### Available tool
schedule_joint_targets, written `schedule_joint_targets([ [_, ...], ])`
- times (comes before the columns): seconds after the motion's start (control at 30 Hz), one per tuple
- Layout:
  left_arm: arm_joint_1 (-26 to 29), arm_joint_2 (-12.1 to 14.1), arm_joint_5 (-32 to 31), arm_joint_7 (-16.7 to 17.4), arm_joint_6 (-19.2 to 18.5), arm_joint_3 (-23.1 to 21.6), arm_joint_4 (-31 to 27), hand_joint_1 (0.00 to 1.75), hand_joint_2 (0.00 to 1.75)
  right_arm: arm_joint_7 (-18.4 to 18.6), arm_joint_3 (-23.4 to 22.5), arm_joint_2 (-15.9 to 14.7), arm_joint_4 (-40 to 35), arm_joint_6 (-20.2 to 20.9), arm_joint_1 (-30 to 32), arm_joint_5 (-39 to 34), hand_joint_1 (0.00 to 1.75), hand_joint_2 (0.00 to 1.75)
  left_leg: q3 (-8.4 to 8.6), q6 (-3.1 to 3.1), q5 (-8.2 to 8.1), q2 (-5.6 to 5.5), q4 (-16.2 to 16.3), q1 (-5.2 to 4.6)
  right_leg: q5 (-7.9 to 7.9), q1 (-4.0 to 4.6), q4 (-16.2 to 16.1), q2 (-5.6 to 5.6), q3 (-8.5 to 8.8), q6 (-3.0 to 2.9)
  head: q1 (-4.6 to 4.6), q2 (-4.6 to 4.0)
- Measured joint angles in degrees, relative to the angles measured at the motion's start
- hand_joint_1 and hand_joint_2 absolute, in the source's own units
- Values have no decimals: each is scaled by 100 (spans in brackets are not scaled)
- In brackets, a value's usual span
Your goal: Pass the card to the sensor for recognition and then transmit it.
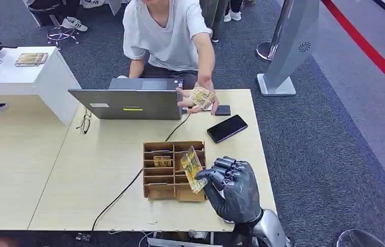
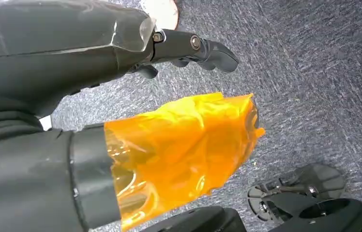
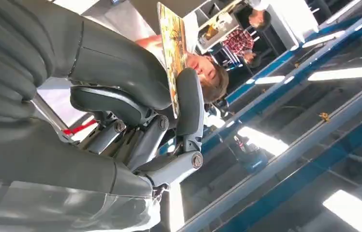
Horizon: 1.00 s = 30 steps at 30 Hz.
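My right hand (image 1: 231, 188) pinches a yellow patterned card (image 1: 192, 169) upright, well above the table and the wooden card box (image 1: 167, 193). In the right wrist view the card (image 3: 172, 53) stands edge-on between the thumb and a finger of that hand (image 3: 121, 96). A small black sensor (image 1: 223, 110) lies at the table's far edge, well beyond the card. A person's hand (image 1: 206, 85) holds another card (image 1: 200, 96) beside it. My left hand (image 2: 121, 72) hangs over the carpet with nothing in it, its thumb wrapped in orange film (image 2: 184, 145).
An open grey laptop (image 1: 128, 103) stands behind the box, with a black cable running toward me. A black phone (image 1: 227, 128) lies between the box and the sensor. Another card (image 1: 162, 161) lies in a box slot. A white side desk (image 1: 20, 77) stands at the far left.
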Motion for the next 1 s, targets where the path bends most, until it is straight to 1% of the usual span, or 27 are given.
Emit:
schedule_joint_targets([
  [0.3,0,0,-22,-2,2,26,0,0,0,-166,-79,92,-54,0,25,-9,175,175,1,0,0,0,0,0,0,0,0,0,0,0,0,0],
  [0.43,0,0,-24,-2,4,33,0,0,0,-164,-90,114,-68,0,40,0,175,175,0,0,0,0,0,0,0,0,0,0,0,0,0,0],
  [0.77,-7,2,-85,-2,-11,46,0,0,0,242,-98,114,137,46,-60,210,175,175,0,0,0,0,0,0,0,0,0,0,0,0,0,0],
  [1.0,-22,0,-151,-2,-48,46,0,0,0,420,-153,114,387,100,-205,319,175,175,0,0,0,0,0,0,0,0,0,0,0,0,2,0],
])
